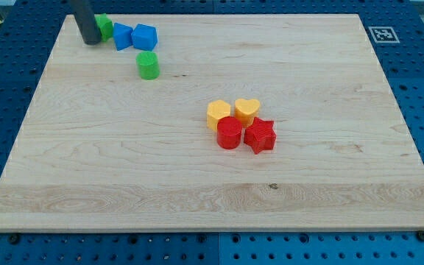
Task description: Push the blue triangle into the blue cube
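End effector: our tip (91,42), a bare rod grasping nothing, far left on desk (197,184) | blue triangle (123,36) touching blue cube (145,36) | risk: green block (105,26) between, may deflect push.

The rod (85,22) hides part of a green block (105,26) behind it.
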Motion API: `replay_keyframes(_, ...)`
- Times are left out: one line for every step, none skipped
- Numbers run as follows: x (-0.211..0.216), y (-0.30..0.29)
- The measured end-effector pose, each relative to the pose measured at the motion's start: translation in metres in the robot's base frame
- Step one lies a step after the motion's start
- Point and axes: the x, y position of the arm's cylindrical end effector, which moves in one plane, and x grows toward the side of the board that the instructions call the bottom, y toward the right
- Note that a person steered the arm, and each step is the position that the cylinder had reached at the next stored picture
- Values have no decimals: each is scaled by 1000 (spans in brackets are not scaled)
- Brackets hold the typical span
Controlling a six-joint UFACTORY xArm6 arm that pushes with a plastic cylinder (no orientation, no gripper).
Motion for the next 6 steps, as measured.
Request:
replay_keyframes(3, 5)
replay_keyframes(10, 13)
replay_keyframes(10, 13)
replay_keyframes(10, 43)
replay_keyframes(10, 53)
replay_keyframes(10, 63)
